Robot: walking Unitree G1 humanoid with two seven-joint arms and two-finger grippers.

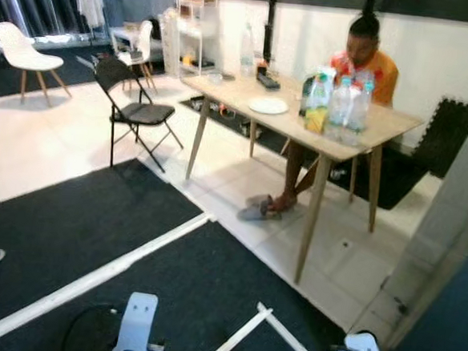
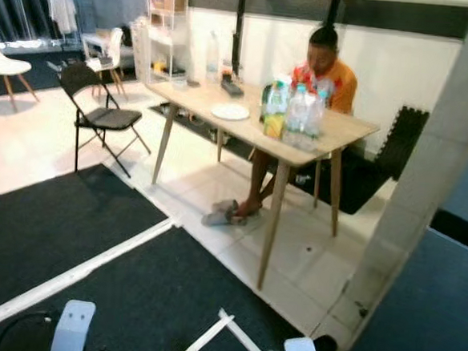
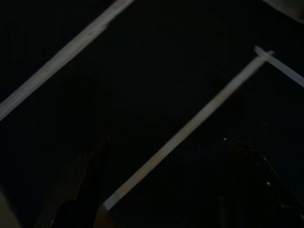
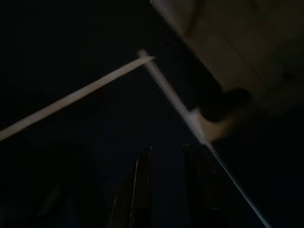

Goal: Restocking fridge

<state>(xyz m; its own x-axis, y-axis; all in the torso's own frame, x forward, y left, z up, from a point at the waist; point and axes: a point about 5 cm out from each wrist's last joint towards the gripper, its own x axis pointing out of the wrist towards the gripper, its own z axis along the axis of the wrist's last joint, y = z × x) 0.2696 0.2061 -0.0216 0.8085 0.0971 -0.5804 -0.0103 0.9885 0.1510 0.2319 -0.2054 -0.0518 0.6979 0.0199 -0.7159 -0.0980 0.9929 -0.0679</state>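
Note:
Several clear drink bottles (image 1: 341,105) and a green-capped carton with yellow on it stand grouped on the near right end of a light wooden table (image 1: 390,122). A white plate (image 1: 268,106) lies beside them. Both arms hang low over the dark mat, far from the table. In the dim left wrist view my left gripper (image 3: 166,185) is open, its fingers (image 3: 90,180) wide apart above a white floor line. In the right wrist view my right gripper (image 4: 166,190) is partly open, with nothing between its fingers.
A person in an orange top (image 1: 369,60) sits behind the table, feet in slippers (image 1: 260,208) under it. A black folding chair (image 1: 134,112) stands to the left and a white chair (image 1: 22,52) farther back. A tall pale panel (image 1: 451,223) rises at right. Dark mats with white lines (image 1: 115,268) cover the near floor.

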